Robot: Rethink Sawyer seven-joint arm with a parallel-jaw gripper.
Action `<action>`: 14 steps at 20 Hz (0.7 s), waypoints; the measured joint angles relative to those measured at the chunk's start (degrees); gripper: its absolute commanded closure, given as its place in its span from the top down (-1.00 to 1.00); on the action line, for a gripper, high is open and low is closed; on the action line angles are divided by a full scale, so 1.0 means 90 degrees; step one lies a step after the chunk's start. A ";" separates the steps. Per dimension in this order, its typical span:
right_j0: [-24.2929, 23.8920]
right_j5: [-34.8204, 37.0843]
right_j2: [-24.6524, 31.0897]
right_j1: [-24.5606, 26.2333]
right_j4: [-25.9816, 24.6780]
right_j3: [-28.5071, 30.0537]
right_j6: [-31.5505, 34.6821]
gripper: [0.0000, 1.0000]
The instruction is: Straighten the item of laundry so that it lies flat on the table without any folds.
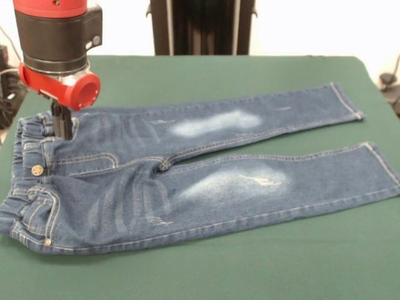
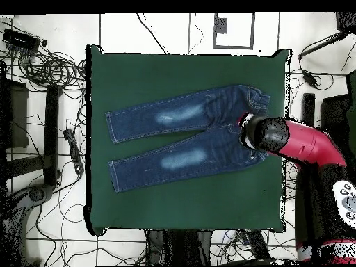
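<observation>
Two views, unequal in what they give. Front view: jeans spread front-side up on the green table, both legs stretched out long and slightly parted, pale faded patches on each thigh, a metal button at the gathered waistband. Small ripples across the hip area near that waistband; otherwise lying fairly flat. Red and black arm coming down over the waistband's far corner, with the dark claw reaching down toward the denim just beside the elastic. Claw closed: only one narrow dark shape visible below the red collar, tips lost against the cloth, contact or grip not clear.

Overhead view: whole table outline, jeans lying toward the middle, waistband end nearest the arm's side of the table, leg cuffs well away from it. Arm's bulky wrist covering the waistband's edge, claw itself entirely hidden beneath. Floor around the table cluttered with cables and dark equipment, hard to make out.

Front view cuts the arm off at the top edge.
</observation>
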 measured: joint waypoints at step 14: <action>-0.0075 -0.0507 -0.0031 0.0001 0.0046 0.0579 0.0000 -1.00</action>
